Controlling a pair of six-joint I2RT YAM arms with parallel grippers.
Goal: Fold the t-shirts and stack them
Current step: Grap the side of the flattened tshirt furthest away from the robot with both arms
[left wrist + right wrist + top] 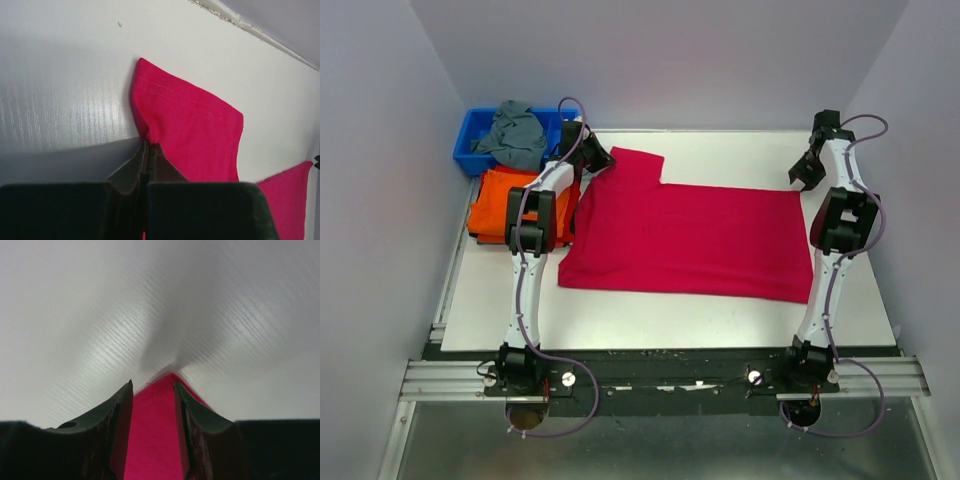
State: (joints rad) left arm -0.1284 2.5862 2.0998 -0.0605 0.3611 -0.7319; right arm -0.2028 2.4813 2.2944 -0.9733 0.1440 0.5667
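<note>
A magenta t-shirt (690, 235) lies folded in half lengthwise on the white table (650, 315). My left gripper (595, 158) is at the shirt's far left sleeve. In the left wrist view the gripper (148, 144) is shut on the sleeve's edge, and the sleeve (195, 130) lies flat beyond it. My right gripper (807, 172) is at the shirt's far right corner. In the right wrist view it (153, 382) is open, with the shirt corner (152, 440) between the fingers and not pinched.
A folded orange shirt (495, 205) lies at the table's left edge beside my left arm. A blue bin (475, 135) at the back left holds a grey shirt (515, 130). Grey walls close in the left, back and right sides.
</note>
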